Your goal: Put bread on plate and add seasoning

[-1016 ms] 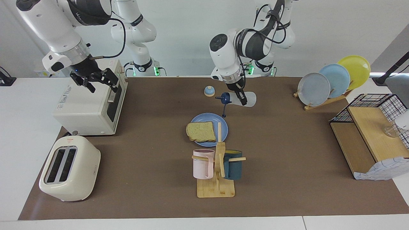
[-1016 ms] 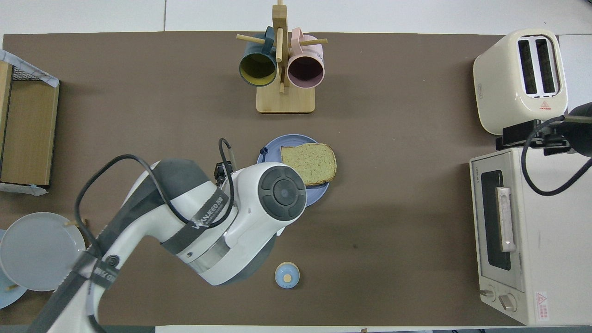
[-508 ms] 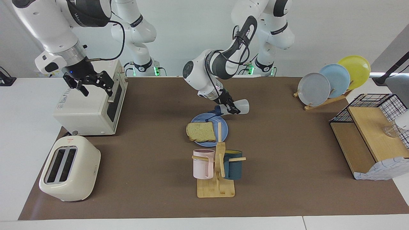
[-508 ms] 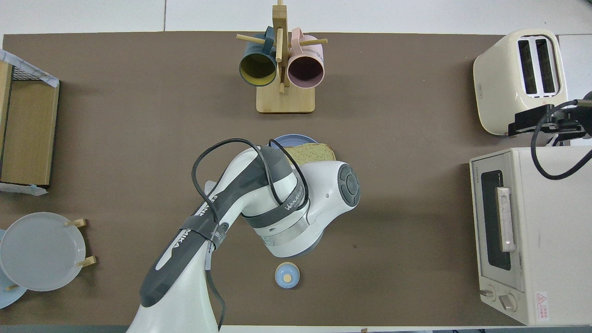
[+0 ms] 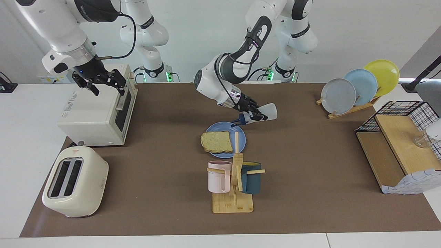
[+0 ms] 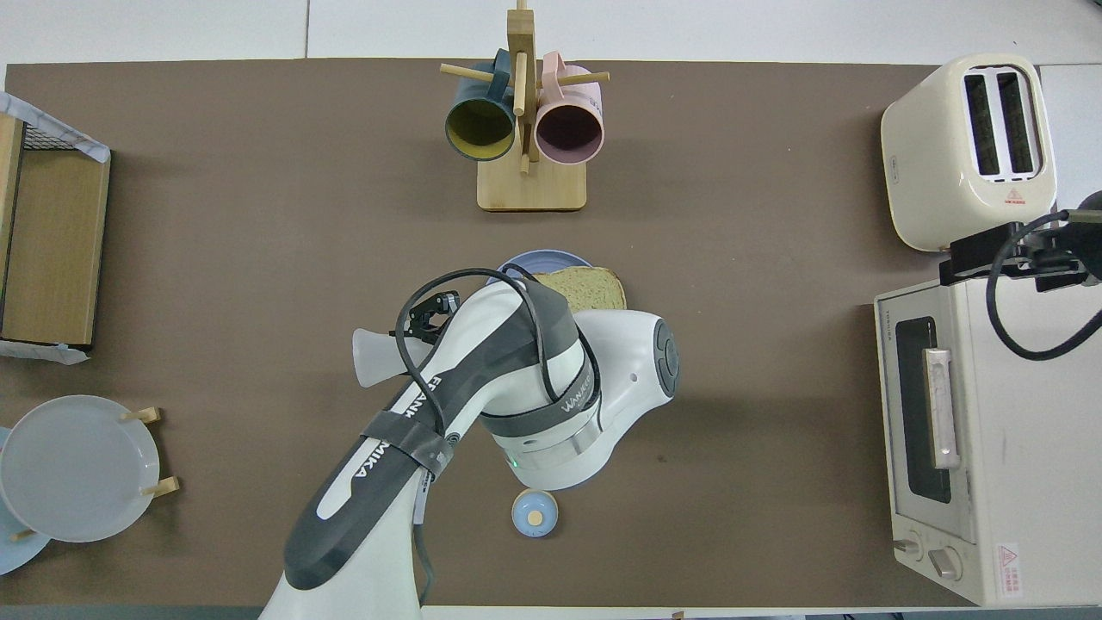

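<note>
blue plate (image 5: 241,136) holds the bread (image 5: 216,142); mugs (image 5: 218,176) hang empty.

A brown-topped table (image 5: 310,193) carried the blue plate (image 5: 241,137), a mug rack (image 5: 233,203), a toaster (image 5: 74,181), a toaster oven (image 5: 93,117), a bell (image 6: 534,513) and a plate rack (image 5: 348,110).

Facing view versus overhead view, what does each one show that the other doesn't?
Facing only: the left gripper shut on the seasoning, tipped cap-down over the plate; the right gripper open over the toaster oven.
Overhead only: the bell, and inside the mugs.
Both: the bread on the plate.
</note>
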Available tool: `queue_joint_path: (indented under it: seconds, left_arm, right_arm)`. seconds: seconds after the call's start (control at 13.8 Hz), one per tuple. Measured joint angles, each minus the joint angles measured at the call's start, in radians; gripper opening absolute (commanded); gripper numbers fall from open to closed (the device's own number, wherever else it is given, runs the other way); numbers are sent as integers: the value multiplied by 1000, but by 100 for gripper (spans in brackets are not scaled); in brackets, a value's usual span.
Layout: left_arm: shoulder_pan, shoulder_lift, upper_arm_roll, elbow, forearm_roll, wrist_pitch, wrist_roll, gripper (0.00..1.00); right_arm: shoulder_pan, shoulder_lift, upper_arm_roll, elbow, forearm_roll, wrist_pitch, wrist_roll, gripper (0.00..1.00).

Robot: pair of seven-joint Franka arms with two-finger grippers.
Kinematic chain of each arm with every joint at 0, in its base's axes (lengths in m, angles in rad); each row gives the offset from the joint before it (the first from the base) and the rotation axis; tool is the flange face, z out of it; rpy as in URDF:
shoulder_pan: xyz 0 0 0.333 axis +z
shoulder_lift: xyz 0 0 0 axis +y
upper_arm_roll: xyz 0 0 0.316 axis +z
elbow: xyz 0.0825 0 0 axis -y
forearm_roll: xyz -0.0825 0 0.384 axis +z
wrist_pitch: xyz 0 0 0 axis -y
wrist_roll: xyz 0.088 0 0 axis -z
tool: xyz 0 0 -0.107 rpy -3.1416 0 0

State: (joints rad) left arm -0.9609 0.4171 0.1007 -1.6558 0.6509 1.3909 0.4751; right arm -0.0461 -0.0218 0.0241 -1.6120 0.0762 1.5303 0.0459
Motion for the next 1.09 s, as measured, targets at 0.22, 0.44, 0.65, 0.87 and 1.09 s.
queue_joint_path:
  seconds: [0.22,0.44,0.65,0.87,1.09]
  left_arm:
    - [-8,0,0,0,37,-25,0,0]
    - [-8,2,0,0,67,-34,0,0]
    - [-8,22,0,-1,104,-60,1,0]
    - [-7,171,5,87,151,-83,-6,0]
    - [-7,293,8,161,257,-138,-6,0]
  right_arm:
    - [0,15,18,27,-5,-5,0,100]
    - [-2,37,30,44,-36,-35,0,100]
    - [-3,42,31,49,-38,-39,0,100]
    - [-3,42,31,52,-40,-54,0,100]
    - [-12,42,30,57,-42,-63,-1,100]
